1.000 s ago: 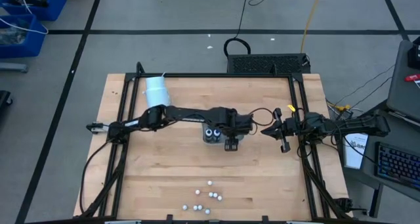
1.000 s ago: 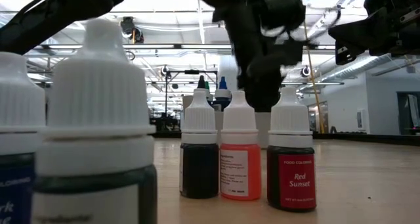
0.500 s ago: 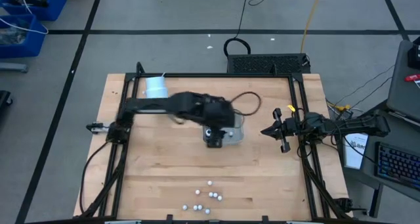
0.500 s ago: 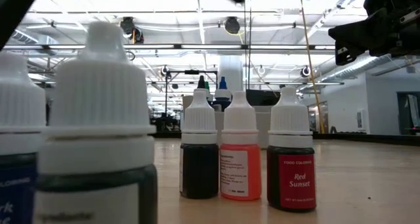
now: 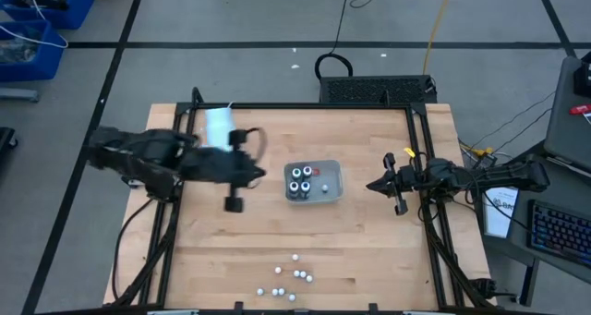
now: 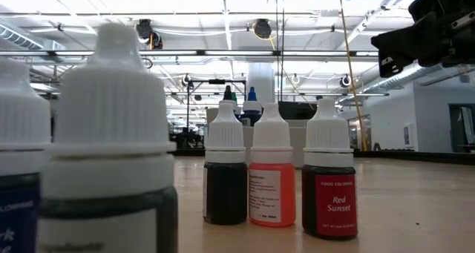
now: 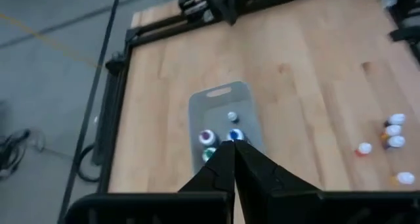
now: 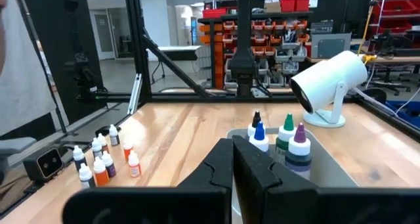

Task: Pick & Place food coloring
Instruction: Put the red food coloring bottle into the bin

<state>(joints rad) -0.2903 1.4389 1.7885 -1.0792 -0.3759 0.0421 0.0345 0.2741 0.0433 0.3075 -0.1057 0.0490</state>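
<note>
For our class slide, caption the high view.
Left gripper shut beside tray of food coloring; right gripper waits.

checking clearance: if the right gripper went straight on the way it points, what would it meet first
Probably the grey tray holding food coloring bottles, straight ahead of the shut right gripper; depth is unclear.

A grey tray [image 5: 331, 178] sits mid-table [image 5: 369, 250], holding four dark bottles [image 5: 300, 181]. The left gripper [image 5: 234, 202] hangs left of the tray, apart from it. More bottles [image 5: 291, 282] cluster near the front edge. The right gripper [image 5: 377, 185] waits by the right edge.
</note>
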